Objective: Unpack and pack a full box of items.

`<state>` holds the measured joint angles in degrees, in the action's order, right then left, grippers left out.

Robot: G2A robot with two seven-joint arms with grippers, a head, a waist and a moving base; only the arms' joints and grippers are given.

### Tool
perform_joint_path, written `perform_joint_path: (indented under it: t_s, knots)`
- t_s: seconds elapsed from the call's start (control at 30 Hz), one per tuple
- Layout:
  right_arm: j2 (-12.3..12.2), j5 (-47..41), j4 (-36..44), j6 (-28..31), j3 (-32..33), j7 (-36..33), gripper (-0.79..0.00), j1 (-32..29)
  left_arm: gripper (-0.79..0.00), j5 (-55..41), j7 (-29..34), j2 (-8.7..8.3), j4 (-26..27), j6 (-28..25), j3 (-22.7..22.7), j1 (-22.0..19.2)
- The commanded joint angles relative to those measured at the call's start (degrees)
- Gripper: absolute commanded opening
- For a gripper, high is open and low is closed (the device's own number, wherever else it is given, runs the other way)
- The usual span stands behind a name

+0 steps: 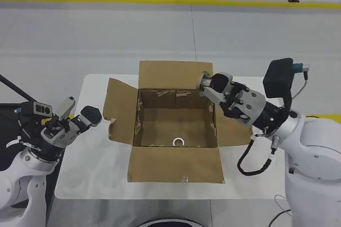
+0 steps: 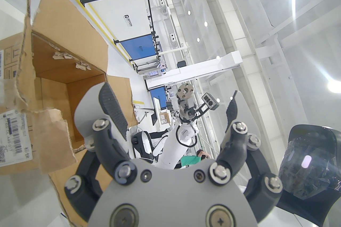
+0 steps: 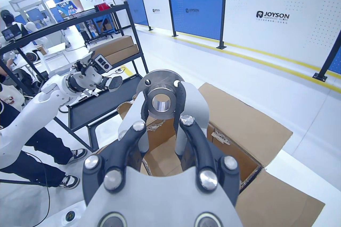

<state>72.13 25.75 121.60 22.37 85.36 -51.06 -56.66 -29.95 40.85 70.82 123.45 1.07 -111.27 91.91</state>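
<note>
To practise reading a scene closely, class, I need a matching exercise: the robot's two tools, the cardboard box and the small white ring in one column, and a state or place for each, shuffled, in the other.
Column one
1. left tool
2. right tool
3. white ring
4. cardboard box

Column two
A. shut on the metal flange
B. flaps spread open
C. open and empty, beside the box
D. lying on the box floor

Pairs: 1-C, 2-A, 3-D, 4-B

On the counter (image 1: pixel 91 170), the box (image 1: pixel 176 165) holds a ring (image 1: pixel 178 142), with the left tool (image 1: pixel 81 109) left of it and the right tool (image 1: pixel 210 85) and its flange (image 1: pixel 204 82) over its far-right corner.
</note>
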Motion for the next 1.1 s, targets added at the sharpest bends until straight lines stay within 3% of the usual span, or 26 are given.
perform_joint_path:
  t_s: [0.0, 0.13, 0.33, 0.6, 0.8, 1.07]
  knots:
    - [-0.2, -0.6, -0.2, 0.4, 0.2, -0.2, -0.785, 0.1, 0.0, 0.0, 0.0, 0.0, 0.0, 0.0, 0.0, 0.0]
    - [-0.9, 6.2, 2.2, -2.3, 2.9, -2.5, -0.785, -0.3, 0.0, 0.0, 0.0, 0.0, 0.0, 0.0, 0.0, 0.0]
    - [-2.1, 18.6, 12.6, -11.3, 11.0, -9.3, -0.785, -7.4, 0.0, 0.0, 0.0, 0.0, 0.0, 0.0, 0.0, 0.0]
    - [-3.4, 30.7, 13.0, -18.2, 19.2, -21.8, -0.785, -13.8, 0.0, 0.0, 0.0, 0.0, 0.0, 0.0, 0.0, 0.0]
    - [-3.8, 32.9, 6.8, -20.8, 21.6, -24.0, -0.785, -18.9, 0.0, 0.0, 0.0, 0.0, 0.0, 0.0, 0.0, 0.0]
    - [-4.4, 31.7, -6.9, -19.2, 21.2, -22.9, -0.785, -19.0, 0.0, 0.0, 0.0, 0.0, 0.0, 0.0, 0.0, 0.0]
